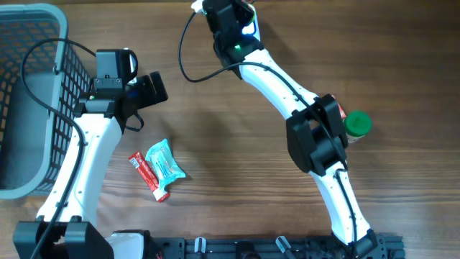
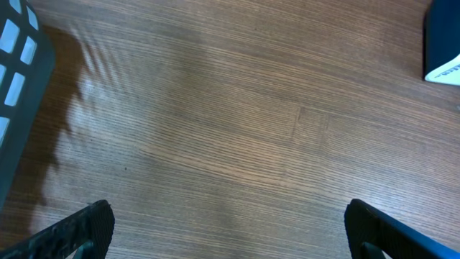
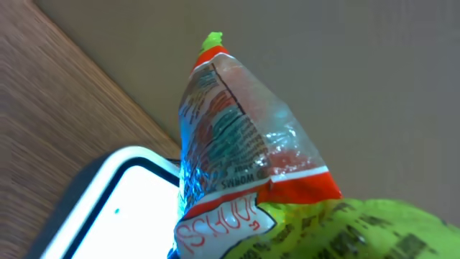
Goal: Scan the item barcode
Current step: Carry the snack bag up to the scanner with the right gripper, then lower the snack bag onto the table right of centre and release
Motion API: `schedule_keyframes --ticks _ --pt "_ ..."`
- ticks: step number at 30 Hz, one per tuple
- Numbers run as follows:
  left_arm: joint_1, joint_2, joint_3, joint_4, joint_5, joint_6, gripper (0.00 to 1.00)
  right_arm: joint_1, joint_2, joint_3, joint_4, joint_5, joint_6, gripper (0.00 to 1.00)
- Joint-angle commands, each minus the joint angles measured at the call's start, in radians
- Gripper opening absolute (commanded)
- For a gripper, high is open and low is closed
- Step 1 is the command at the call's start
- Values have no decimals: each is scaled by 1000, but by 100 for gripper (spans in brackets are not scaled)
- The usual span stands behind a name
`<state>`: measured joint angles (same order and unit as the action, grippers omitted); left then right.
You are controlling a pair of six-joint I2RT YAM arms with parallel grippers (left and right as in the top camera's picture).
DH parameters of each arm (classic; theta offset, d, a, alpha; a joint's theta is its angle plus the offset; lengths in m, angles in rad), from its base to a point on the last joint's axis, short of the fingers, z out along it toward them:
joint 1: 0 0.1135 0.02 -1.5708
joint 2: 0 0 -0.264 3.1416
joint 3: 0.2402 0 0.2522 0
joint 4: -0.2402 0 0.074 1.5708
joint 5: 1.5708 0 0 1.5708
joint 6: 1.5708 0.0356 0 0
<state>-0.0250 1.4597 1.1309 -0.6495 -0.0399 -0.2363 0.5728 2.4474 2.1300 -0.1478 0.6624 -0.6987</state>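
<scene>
- While the grey basket [image 1: 29, 108] sits at the far left, probably there for scanned goods, our left gripper [image 2: 230, 224] hangs spread wide over bare worktop [image 2: 237, 122]. It holds nothing, and its arm is bent beside the basket, out of the way.
- Just right of that arm, a red stick pack [image 1: 147, 175] and a teal packet [image 1: 165, 162] lie touching, apparently awaiting their turn.
- Our right arm stretches to the far edge with its gripper [image 1: 228, 16] pinching a red-and-green snack packet [image 3: 244, 137]. We hold it tilted close by the lit scanner window [image 3: 122, 208], presumably to present the barcode.
- A green-capped bottle [image 1: 357, 124] stands beside that arm's elbow.
</scene>
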Motion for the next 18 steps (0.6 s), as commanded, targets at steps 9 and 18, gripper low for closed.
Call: schedule_keyframes --ticks 9,18 --pt "6 7 2 3 -13 20 100 -14 18 15 13 18 156 4" --pt "6 7 2 3 -13 20 100 -66 -425 15 -662 -389 360 4"
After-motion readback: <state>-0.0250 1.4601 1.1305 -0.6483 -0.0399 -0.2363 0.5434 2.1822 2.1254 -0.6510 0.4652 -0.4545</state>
